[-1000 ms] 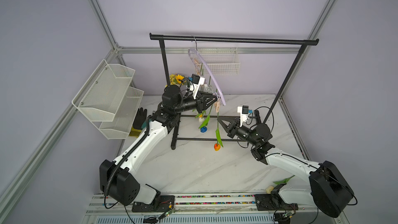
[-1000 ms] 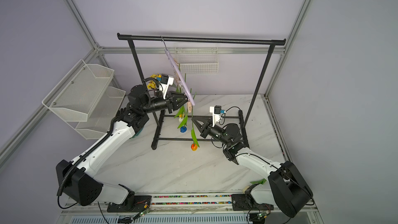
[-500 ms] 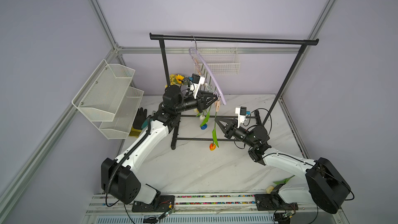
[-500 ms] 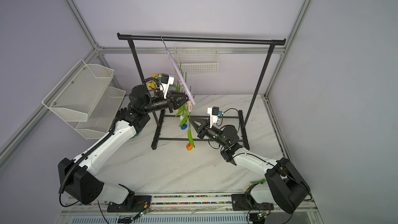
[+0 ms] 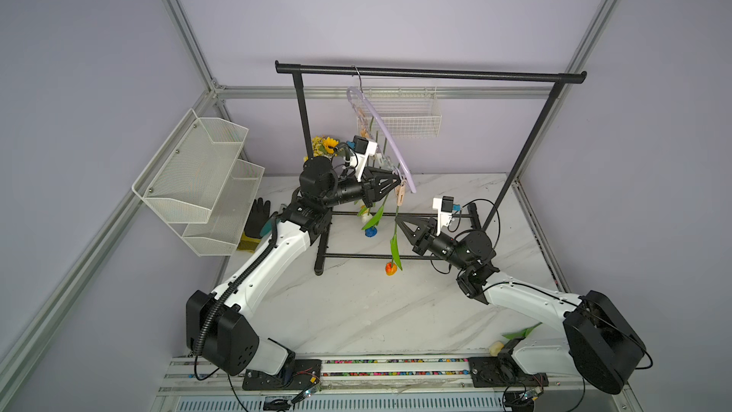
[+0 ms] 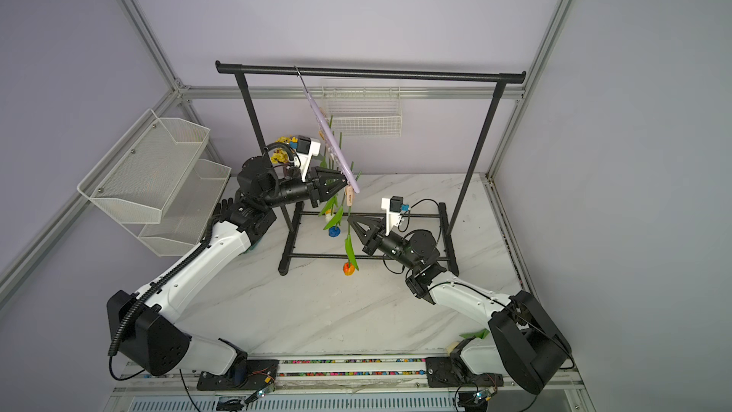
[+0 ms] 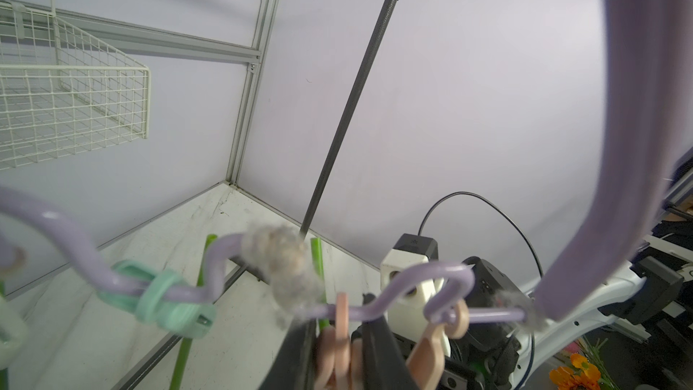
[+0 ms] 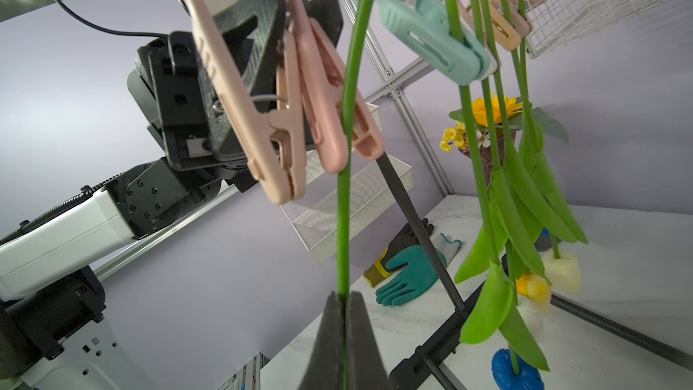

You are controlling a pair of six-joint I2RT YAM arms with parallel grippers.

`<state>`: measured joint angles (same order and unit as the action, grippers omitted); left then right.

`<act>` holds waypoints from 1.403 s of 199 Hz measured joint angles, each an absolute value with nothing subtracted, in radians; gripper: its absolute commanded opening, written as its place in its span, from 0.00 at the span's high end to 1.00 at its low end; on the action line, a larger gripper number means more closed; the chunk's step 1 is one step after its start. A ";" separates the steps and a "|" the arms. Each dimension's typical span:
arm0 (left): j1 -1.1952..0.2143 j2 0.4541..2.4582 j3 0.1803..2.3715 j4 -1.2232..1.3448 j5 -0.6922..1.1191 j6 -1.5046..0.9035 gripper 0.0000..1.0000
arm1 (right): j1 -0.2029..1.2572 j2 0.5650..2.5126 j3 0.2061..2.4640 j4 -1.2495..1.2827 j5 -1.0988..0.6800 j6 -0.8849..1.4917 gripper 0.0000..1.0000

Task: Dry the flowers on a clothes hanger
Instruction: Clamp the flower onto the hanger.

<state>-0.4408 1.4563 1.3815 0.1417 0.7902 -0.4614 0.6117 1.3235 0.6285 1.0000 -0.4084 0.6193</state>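
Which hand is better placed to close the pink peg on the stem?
Probably left. The left hand squeezes the pink peg, whose tips stand around the stem; loosening should close it. The right hand, lower, grips the stem.

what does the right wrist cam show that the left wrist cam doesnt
Only right wrist: the right gripper shut on a green stem, a blue tulip head, a teal glove. Only left wrist: the right arm's wrist camera. Both: the lilac hanger, and the left gripper squeezing a pink peg.
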 measured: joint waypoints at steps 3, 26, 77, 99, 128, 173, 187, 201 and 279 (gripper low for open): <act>-0.441 1.457 1.382 0.142 0.791 -0.461 0.86 | 0.612 1.322 0.628 0.999 -0.408 0.617 1.00; -0.441 1.457 1.382 0.142 0.794 -0.462 0.84 | 0.612 1.313 0.629 0.986 -0.406 0.608 1.00; -0.441 1.459 1.382 0.126 0.796 -0.477 0.58 | 0.612 1.312 0.630 0.972 -0.399 0.593 1.00; -0.441 1.460 1.382 0.113 0.794 -0.484 0.53 | 0.613 1.311 0.630 0.971 -0.395 0.589 1.00; -0.441 1.460 1.382 0.105 0.789 -0.488 0.41 | 0.614 1.311 0.630 0.968 -0.386 0.582 1.00; -0.441 1.460 1.382 0.081 0.775 -0.479 0.26 | 0.614 1.311 0.630 0.954 -0.375 0.574 1.00; -0.441 1.460 1.382 0.073 0.770 -0.471 0.21 | 0.614 1.311 0.630 0.945 -0.373 0.570 1.00; -0.441 1.459 1.382 0.061 0.762 -0.463 0.18 | 0.614 1.311 0.635 0.927 -0.371 0.564 0.93; -0.430 1.382 1.368 -0.017 0.686 -0.424 0.10 | 0.614 1.232 0.665 0.721 -0.293 0.487 0.57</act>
<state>-0.4305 1.3819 1.3682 -0.0166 0.6861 -0.4244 0.6136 1.2320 0.6647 0.7212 -0.2928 0.4866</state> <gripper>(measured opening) 0.894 0.384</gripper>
